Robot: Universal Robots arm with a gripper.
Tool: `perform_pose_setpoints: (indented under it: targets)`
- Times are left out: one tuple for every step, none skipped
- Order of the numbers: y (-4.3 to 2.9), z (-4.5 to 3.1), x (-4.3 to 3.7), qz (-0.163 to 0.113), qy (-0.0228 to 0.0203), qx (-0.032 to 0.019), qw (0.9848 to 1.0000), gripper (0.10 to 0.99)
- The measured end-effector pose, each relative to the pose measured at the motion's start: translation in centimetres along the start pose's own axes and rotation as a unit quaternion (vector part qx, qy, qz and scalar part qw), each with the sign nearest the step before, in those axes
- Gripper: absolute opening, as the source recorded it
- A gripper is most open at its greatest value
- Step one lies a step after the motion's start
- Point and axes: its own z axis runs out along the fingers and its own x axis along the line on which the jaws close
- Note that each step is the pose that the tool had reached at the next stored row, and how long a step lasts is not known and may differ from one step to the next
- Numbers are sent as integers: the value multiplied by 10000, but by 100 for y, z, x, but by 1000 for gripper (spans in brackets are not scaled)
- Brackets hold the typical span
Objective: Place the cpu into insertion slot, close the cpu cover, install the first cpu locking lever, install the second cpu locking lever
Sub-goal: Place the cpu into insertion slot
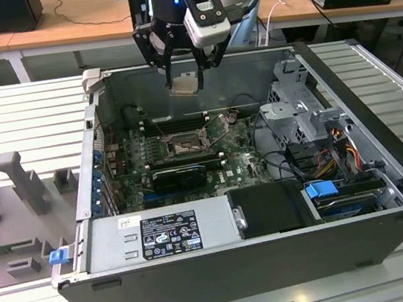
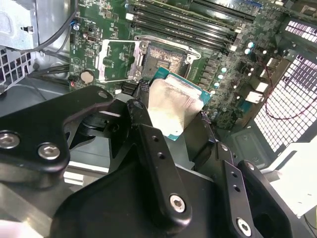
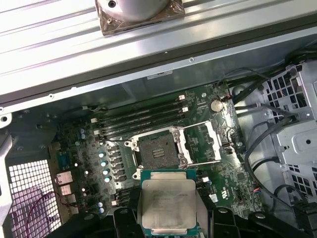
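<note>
Exterior view, hand: I am clamping my hand [image 1: 183, 75] on the cpu [image 1: 184, 84], holding it above the open computer case [image 1: 341, 79] on the ribbed tabletop [image 1: 25, 123].
Exterior view, insertion slot: the insertion slot [image 1: 183, 145] is sitting low on the green motherboard [image 1: 241, 162], well apart from the cpu.
Second wrist view, grip: my black fingers [image 2: 142, 91] are pinching the cpu [image 2: 176, 106] by two opposite edges, leaving its pale top face clear.
Second wrist view, cpu cover: the cpu cover [image 2: 116, 60] is lying flipped open beside the bare socket.
First wrist view, alignment: I am holding the cpu [image 3: 167, 206] flat, just short of the slot [image 3: 158, 150], with the memory sticks [image 3: 141, 121] beyond it.
Handling, judged: I am treating it as a light, stiff, thin and smooth chip that could slip.
Fragility, judged: I am assuming its underside and the socket contacts are delicate.
Hold, judged: I am gripping the edges only and keeping it level.
</note>
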Motion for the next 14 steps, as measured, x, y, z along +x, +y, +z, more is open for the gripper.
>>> perform_pose_setpoints:
  targets:
    - [0, 0, 0, 14, -1, 0, 10000, 525]
    - [0, 0, 0, 23, -2, 0, 10000, 525]
    - [0, 0, 0, 39, -3, -1, 10000, 525]
    - [0, 0, 0, 62, -6, -1, 10000, 525]
    - [0, 1, 0, 97, -9, -2, 10000, 525]
    - [0, 1, 0, 114, -10, -2, 9999, 525]
    - [0, 1, 0, 138, -12, -3, 9999, 525]
    - [0, 1, 0, 170, -15, -4, 9999, 525]
    - [0, 1, 0, 186, -17, -4, 9998, 525]
    - [0, 1, 0, 209, -19, -5, 9998, 525]
    - [0, 1, 0, 263, -23, -5, 9997, 525]
    - [0, 1, 0, 295, -26, -6, 9996, 525]
    - [0, 1, 0, 331, -29, -7, 9994, 525]
    - [0, 1, 0, 397, -35, -8, 9992, 525]
